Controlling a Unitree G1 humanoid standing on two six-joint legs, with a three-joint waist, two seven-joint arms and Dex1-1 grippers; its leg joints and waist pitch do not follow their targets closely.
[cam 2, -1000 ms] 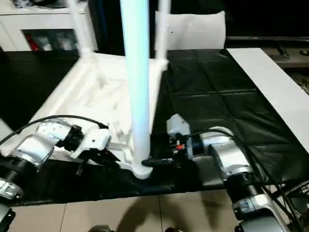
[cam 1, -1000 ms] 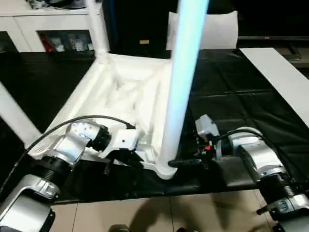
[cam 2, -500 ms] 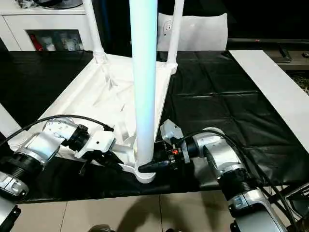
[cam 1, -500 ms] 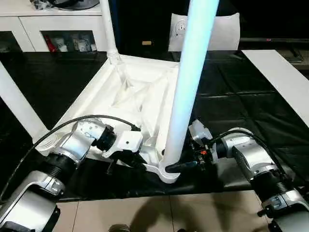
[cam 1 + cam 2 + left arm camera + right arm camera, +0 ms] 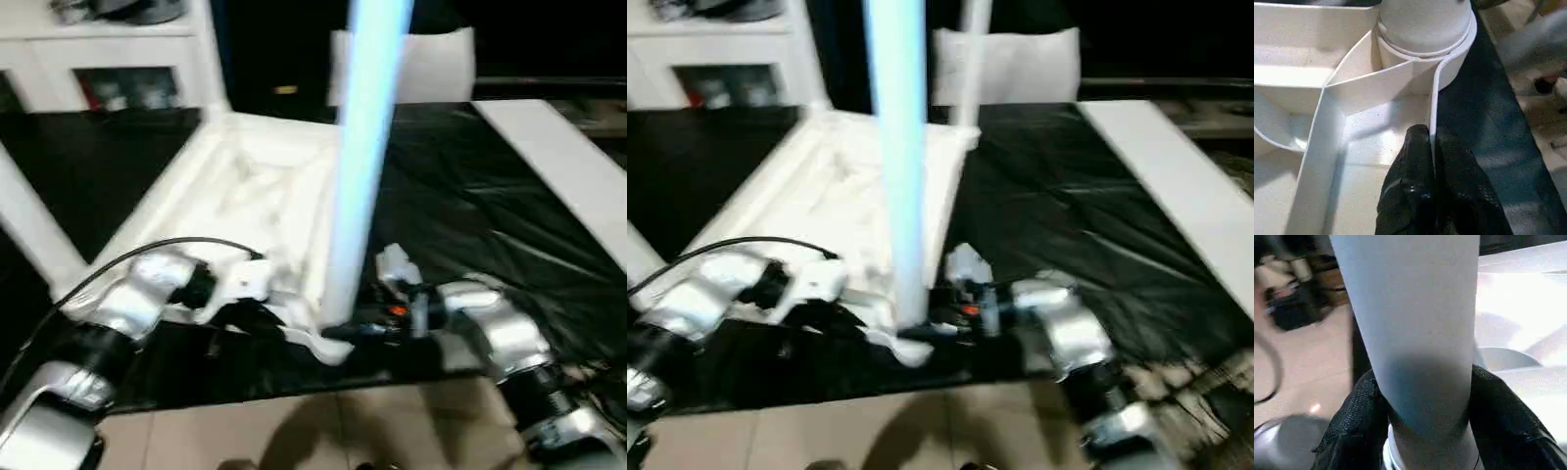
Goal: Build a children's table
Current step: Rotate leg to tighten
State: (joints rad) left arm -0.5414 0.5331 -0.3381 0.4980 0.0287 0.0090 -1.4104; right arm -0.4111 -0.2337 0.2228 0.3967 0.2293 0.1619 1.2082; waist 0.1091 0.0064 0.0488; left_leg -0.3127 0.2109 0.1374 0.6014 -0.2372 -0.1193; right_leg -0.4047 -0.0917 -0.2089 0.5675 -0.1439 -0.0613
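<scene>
- Between the two fingers of the right gripper (image 5: 364, 331) the base of the near leg (image 5: 364, 147) is clasped, just above its corner socket (image 5: 1400, 455); the black pads (image 5: 1503, 416) are seen pressed against both sides of the tube in the right wrist view.
- Beside that socket, on the left gripper's (image 5: 257, 315) side, the thin rim (image 5: 1433, 117) of the children's table (image 5: 255, 196) is pinched, with the left gripper's fingers (image 5: 1415, 186) closed tight on either face of the wall.
- Beyond both grippers, the children's table is laid upside down on the black-covered table (image 5: 470, 196), ribbed underside up; the gripped leg is held upright at the corner nearest the robot, and further legs are seen standing at other corners.
- The step in hand is judged to be the seating of this last leg in its socket.
- The leg is best kept in line with the socket while it is turned or pressed home, so that the joint is not jammed askew.
- The pinch on the rim is best kept firm, so that the light top is not dragged or spun by the other arm's effort.
- A grip this low on the tube gives little leverage against tilt; the top of the leg should be watched for lean.
</scene>
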